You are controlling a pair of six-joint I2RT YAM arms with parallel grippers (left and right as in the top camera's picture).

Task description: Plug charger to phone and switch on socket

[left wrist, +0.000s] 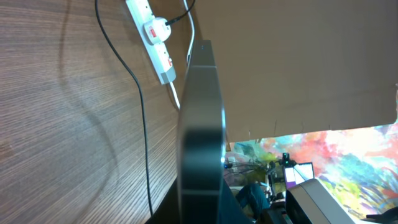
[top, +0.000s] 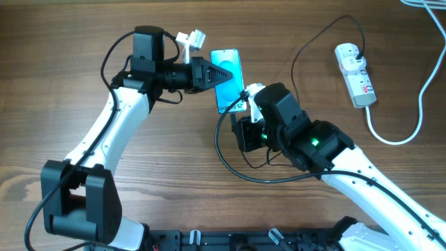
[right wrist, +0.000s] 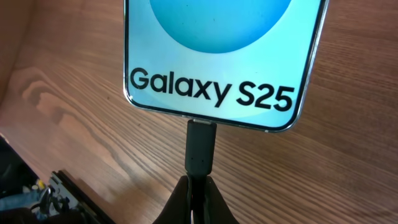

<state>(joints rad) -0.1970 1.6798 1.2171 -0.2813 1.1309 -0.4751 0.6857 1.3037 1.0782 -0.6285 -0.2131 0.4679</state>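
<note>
1. Your left gripper [top: 211, 74] was clamped on the phone [top: 227, 78], with its dark fingers closed over one long edge in the overhead view. In the left wrist view you saw the phone edge-on, a thin grey band up the middle of the frame.
2. The phone was held near the middle of the table [top: 70, 42] with its teal screen facing up. "Galaxy S25" showed in black along the bottom end in the right wrist view. It was held clear of the wood.
3. Your right gripper [right wrist: 198, 190] was pinched narrow on the charger [right wrist: 200, 163], just behind its plug tip [right wrist: 201, 134]. The two fingers were pressed together around the black body.
4. The plug tip met the middle of the phone's bottom edge, in line with the phone. How deep it sat could not be read.
5. The charger's thin black cable looped below your right wrist in the overhead view.
6. The socket [top: 355, 73] lay flat, well apart from the phone and from both grippers. It carried a white plug [left wrist: 158, 28] and small red marks, and a thick white cord [top: 420, 108] curved away from it. Its switch position could not be read.
</note>
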